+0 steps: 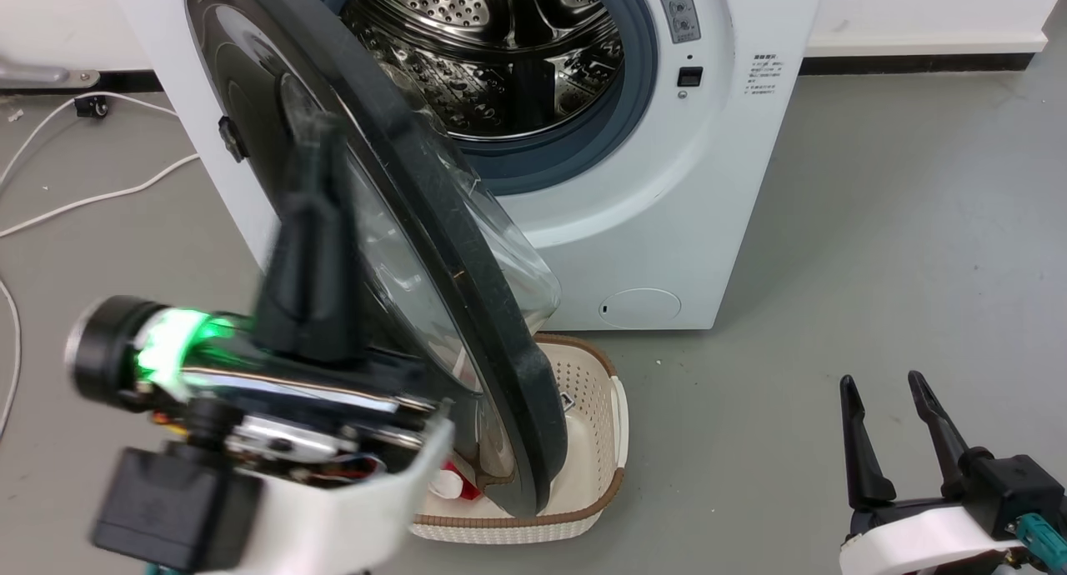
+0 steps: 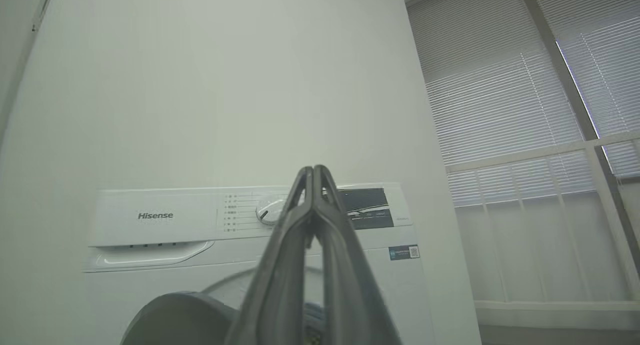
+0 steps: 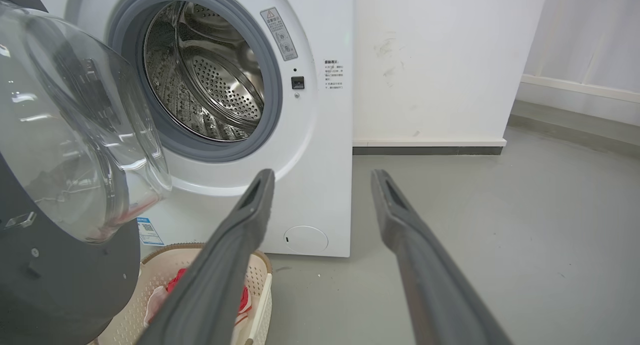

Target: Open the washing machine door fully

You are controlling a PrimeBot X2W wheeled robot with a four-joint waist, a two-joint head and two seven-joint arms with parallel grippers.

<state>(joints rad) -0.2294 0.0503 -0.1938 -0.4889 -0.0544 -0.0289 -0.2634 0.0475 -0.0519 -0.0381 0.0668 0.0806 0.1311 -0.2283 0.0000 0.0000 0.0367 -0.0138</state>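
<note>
Door (image 1: 433,217) half-swung; my left gripper (image 2: 313,171) clenched empty, in the air before its face, view's blurry. Slip = no push; basket (image 1: 617,417) below may snag it. Right gripper (image 1: 884,383) splayed.

Only "Hisense" reads clearly, on the washing machine (image 2: 165,275) top panel. The warning sticker (image 3: 279,33) has print too tiny to read.

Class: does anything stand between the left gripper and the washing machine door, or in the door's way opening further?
Nothing visible lies between the left gripper and the door. That arm itself is on the side the door must swing toward, and the basket sits under the door's lower edge.
</note>
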